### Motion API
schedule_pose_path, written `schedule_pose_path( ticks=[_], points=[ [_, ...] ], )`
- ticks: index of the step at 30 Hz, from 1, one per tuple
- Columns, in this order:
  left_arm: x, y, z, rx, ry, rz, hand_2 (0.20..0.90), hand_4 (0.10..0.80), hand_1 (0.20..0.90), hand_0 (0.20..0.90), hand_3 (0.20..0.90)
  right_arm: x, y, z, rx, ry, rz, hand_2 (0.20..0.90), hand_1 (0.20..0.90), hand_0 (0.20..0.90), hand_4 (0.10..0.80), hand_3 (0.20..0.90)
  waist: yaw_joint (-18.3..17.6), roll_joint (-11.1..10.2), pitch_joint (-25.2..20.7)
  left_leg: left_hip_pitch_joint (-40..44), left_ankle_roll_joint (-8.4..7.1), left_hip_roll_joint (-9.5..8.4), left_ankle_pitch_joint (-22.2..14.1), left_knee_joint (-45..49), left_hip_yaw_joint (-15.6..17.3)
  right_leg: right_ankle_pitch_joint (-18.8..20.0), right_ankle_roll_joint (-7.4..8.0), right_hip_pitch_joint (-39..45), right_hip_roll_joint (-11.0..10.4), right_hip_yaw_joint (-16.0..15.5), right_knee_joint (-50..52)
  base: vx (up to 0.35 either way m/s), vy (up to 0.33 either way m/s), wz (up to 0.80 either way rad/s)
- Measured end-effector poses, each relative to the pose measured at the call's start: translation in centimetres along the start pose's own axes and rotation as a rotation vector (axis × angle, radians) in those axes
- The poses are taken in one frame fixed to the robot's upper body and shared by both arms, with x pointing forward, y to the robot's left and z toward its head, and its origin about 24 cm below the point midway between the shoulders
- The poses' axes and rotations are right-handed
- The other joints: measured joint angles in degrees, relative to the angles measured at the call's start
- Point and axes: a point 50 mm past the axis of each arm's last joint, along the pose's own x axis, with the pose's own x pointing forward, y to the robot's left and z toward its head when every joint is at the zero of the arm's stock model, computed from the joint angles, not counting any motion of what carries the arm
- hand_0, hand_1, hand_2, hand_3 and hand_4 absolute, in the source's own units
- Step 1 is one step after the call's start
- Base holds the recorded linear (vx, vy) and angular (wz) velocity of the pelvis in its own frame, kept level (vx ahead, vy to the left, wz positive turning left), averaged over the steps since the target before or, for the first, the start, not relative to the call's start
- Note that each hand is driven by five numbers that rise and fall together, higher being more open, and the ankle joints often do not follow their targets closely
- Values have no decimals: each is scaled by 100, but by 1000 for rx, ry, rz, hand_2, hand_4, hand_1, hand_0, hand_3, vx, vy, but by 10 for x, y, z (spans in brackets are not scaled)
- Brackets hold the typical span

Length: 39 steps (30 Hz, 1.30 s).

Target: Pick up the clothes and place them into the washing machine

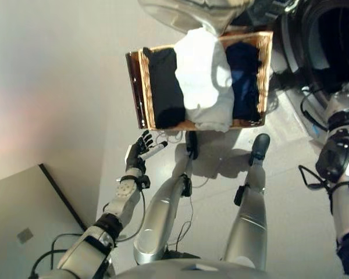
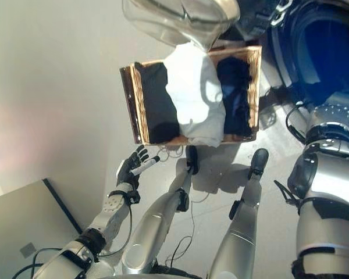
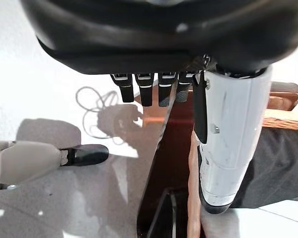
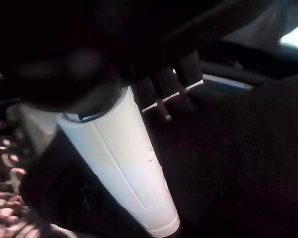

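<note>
A pale, glossy floor [image 1: 64, 87] fills most of the head views, lit in a bright patch on the right and duller toward the left; a grey panel [image 1: 29, 226] with a dark edge lies in the lower left corner; the washing machine [image 2: 323, 52] stands at the upper right, its round opening glowing blue inside in the right eye view, while the left eye view shows only the dark rim; its clear door [image 2: 174, 17] hangs swung out over the top of the scene

A wicker basket [image 1: 141, 87] sits on a dark brown stand just beside the machine, holding the clothes side by side: a black garment [image 1: 163, 87] on the left, a white garment [image 1: 203, 81] heaped in the middle and spilling over the near rim, a dark navy garment [image 1: 244, 75] on the right; all remain in the basket

The left hand [image 1: 141, 149] hovers just short of the basket's near left corner, fingers straight and spread, thumb out, holding nothing; its wrist view adds the basket's corner and a strip of dark cloth past the white-covered thumb

The right hand [image 4: 164, 94] shows only in its own wrist view, white thumb cover over dark cloth; whether its fingers grip that cloth I cannot tell
</note>
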Motion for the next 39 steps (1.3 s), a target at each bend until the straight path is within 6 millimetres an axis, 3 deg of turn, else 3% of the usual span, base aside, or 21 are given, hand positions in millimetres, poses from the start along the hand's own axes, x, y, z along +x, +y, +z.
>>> schedule_pose_path(
  ticks=[4,9,11,12,13,23,32,39],
  points=[
    [1,3,6,12,-19,-6,900,800,900,900,900,-3,12,2,-67,-22,27,200,200,200,300,200,10,-3,2,-132,18,-20,5,149,-75,-161,20,-121,-37,-3,256,-17,-34,13],
    [1,10,10,30,-34,4,900,800,900,900,900,-10,40,14,-159,-86,77,200,200,200,300,200,62,-4,3,-309,16,-4,5,310,-106,-198,-33,-288,-31,0,441,-1,-8,4],
    [1,10,11,30,-36,8,900,800,900,900,900,-10,41,16,-187,-108,69,274,274,274,353,274,71,-4,3,-311,16,-4,5,339,-115,-209,-47,-289,-33,0,476,0,0,0],
    [1,10,12,30,-39,10,900,800,900,900,900,-10,41,18,-199,-117,59,477,477,477,498,477,80,-4,3,-319,17,-1,4,358,-116,-209,-47,-291,-32,-1,484,0,0,0],
    [1,10,12,29,-41,13,900,800,900,900,900,-10,41,19,-204,-120,54,900,900,900,800,900,82,-4,3,-329,17,0,4,371,-118,-209,-47,-294,-32,0,487,0,0,0],
    [1,13,22,41,-79,34,900,800,900,900,900,-7,40,26,-491,-206,-20,900,900,900,800,900,-25,-7,4,-500,30,19,-42,585,-165,-207,-44,-378,-26,-7,574,-3,1,1],
    [1,18,22,49,-77,54,900,800,900,900,900,-7,41,31,-535,-222,-55,900,900,900,800,900,-54,-32,-5,-503,24,56,-54,698,-161,-205,-48,-363,2,15,643,0,0,0],
    [0,19,21,49,-73,73,900,800,900,900,900,-7,39,30,-550,-221,-83,900,900,900,800,900,-53,-218,-25,-510,1,105,-82,789,-158,-198,-55,-357,44,25,683,0,0,-1]
  ],
)
